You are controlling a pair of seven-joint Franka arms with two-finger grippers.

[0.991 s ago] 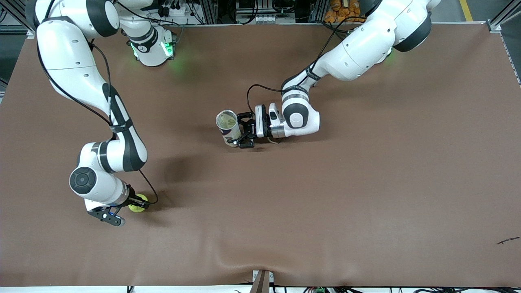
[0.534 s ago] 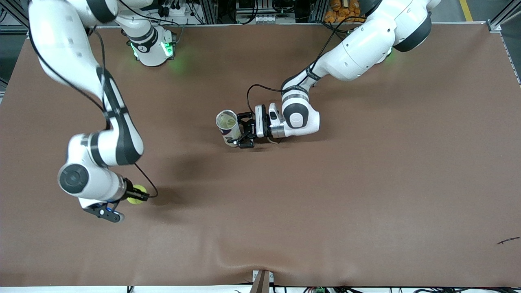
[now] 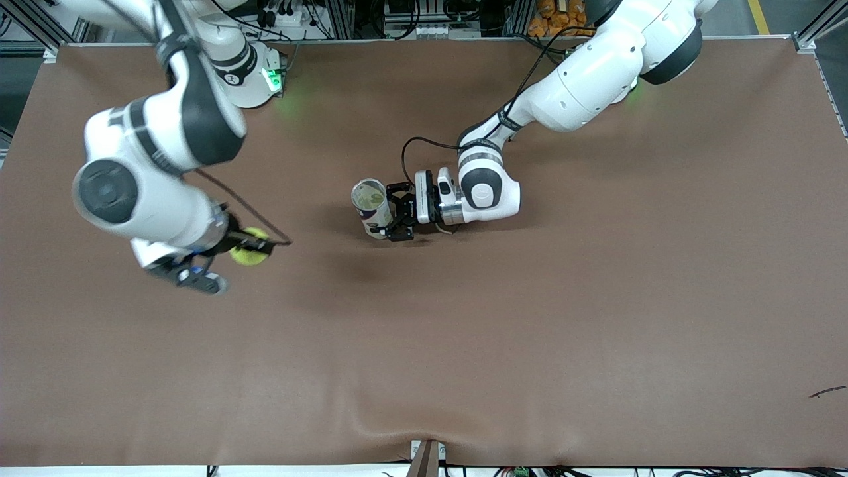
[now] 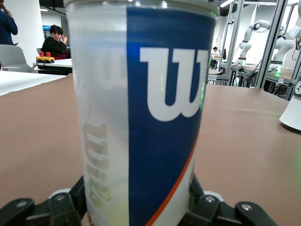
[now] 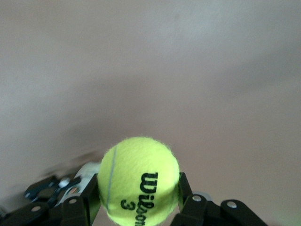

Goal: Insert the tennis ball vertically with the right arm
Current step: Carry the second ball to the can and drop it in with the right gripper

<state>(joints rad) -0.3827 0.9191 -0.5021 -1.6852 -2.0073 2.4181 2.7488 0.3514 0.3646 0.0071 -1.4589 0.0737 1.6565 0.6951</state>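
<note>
Over the surface (image 3: pixel 596 298), right claw (image 3: pixel 255 246) clamps tennis ball (image 3: pixel 249 255); left claw (image 3: pixel 389 219) grips upright can (image 3: pixel 371 207) mid-surface.

The tennis ball (image 5: pixel 139 181) is fuzzy yellow-green with black "Wilson 3" lettering. The can (image 4: pixel 141 113) has a deep blue panel with a big white W, an orange stripe along its edge, and a clear side with pale lettering. The table (image 3: pixel 530 331) is plain brown, and the arms are white with black joints.

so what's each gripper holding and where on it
Right gripper pinches the tennis ball across its middle. Left gripper clamps the can around its lower body.
</note>
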